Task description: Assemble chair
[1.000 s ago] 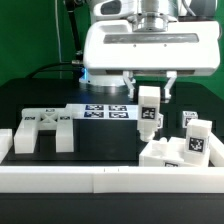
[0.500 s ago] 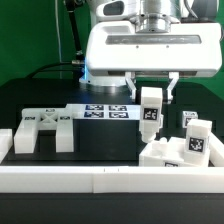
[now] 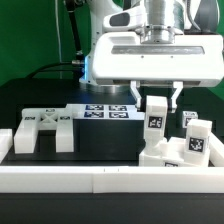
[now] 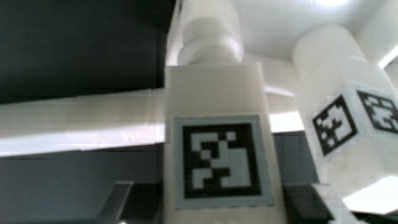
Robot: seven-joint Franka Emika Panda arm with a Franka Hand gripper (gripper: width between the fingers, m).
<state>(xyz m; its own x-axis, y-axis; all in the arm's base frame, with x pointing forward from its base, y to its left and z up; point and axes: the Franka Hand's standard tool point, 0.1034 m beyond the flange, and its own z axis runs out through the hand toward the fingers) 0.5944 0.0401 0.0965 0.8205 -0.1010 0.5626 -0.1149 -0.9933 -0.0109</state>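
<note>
The leg block (image 3: 156, 118) is pinched upright in the gripper (image 3: 157, 102) – tag facing outward – directly over the chair panel (image 3: 163, 157) at the exterior view's right, presumably so it can be seated squarely.

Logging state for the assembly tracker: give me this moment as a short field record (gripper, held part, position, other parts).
gripper: closed on leg block
held part: leg block, upright, tag facing the exterior camera
position: over chair piece, exterior view's right; contact cannot be told
other parts: notched frame at exterior view's left; tagged block right of the held one
fixed: marker board behind; border rail in front
</note>
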